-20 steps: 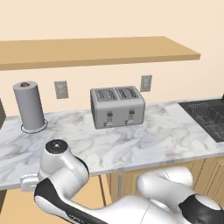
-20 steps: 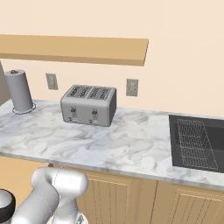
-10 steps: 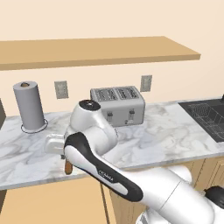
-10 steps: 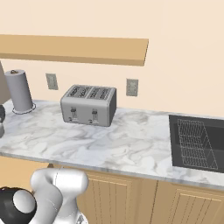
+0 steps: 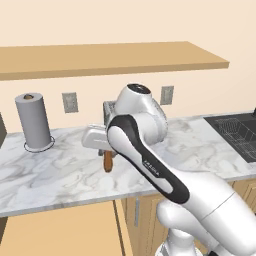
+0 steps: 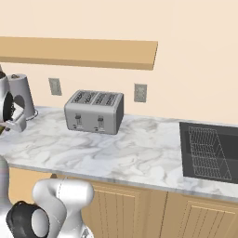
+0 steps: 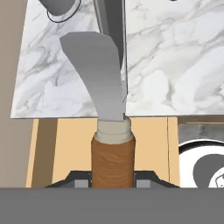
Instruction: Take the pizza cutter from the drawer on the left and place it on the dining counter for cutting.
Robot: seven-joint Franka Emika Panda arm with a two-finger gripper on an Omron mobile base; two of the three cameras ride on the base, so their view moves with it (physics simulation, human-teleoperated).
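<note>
The pizza cutter (image 7: 113,159) sits in my gripper (image 7: 113,183), which is shut on its brown wooden handle. Its silver neck and wheel (image 7: 98,74) point away from the hand. From the left base view the gripper (image 5: 106,150) hangs above the front of the wall-side marble counter (image 5: 60,175), and the brown handle (image 5: 107,161) pokes down out of it. At the left edge of the right base view the hand (image 6: 11,118) just shows. The drawer (image 5: 60,232) stands open below the counter edge, its tan inside showing. The dining counter is out of view.
A silver toaster (image 6: 95,111) stands at the back of the counter, partly behind my arm in the left base view. A paper towel roll (image 5: 34,122) is at the far left. A dark sink with a wire rack (image 6: 209,151) lies on the right. A wooden shelf (image 5: 115,57) runs overhead.
The arm has swung up from below the counter edge and to the right. The gripper has risen with the pizza cutter held in it to above the counter front.
</note>
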